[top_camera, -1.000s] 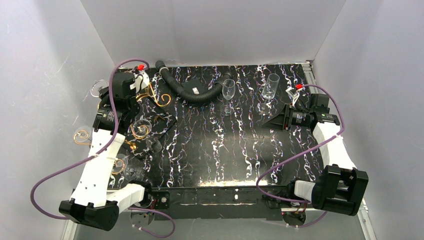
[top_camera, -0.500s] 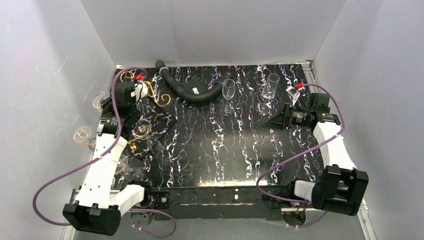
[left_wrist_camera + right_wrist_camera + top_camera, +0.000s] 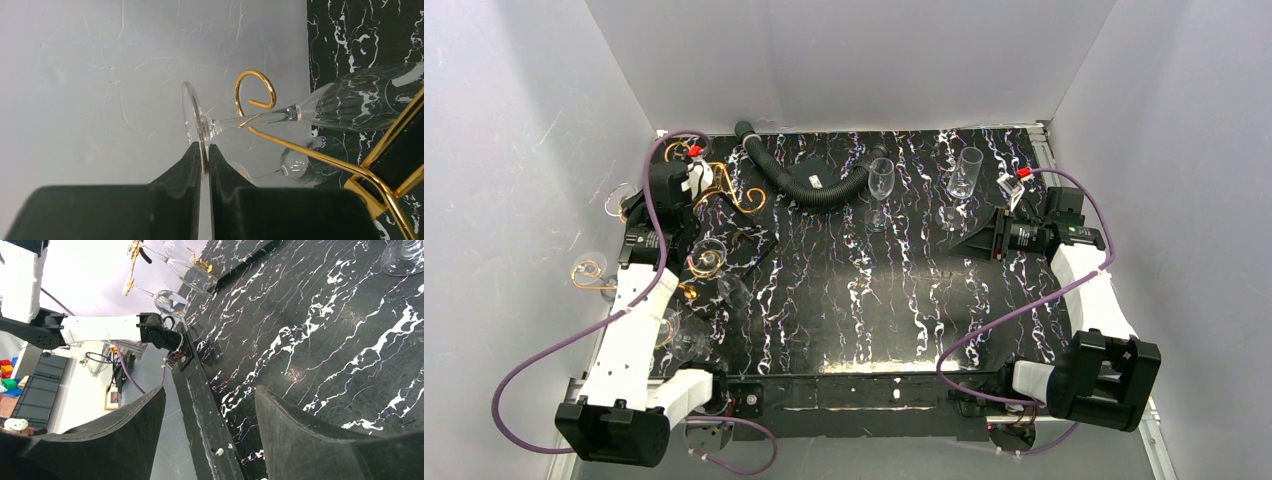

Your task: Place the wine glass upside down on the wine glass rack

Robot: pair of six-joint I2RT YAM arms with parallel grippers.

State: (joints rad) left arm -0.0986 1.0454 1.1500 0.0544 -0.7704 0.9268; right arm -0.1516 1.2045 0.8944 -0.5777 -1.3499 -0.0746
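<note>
The left gripper (image 3: pixel 205 148) pinches the foot rim of the wine glass (image 3: pixel 350 102), which lies nearly level, bowl off to the right of the fingers (image 3: pixel 177 172). Just past the fingertips its stem crosses a curled scroll of the wine glass rack (image 3: pixel 365 186); it seems to touch there. The right gripper (image 3: pixel 210 395) is spread wide, holding nothing.

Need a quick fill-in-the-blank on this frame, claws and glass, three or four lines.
1. The left claw is shut on the round ___ of the wine glass, not its bowl.
2. The glass's stem lies across the ___-coloured wire of the wine glass rack.
3. The right claw is ___ and holds nothing.
4. The corrugated hose is ___ in colour.

Missing words: base; gold; open; black
</note>
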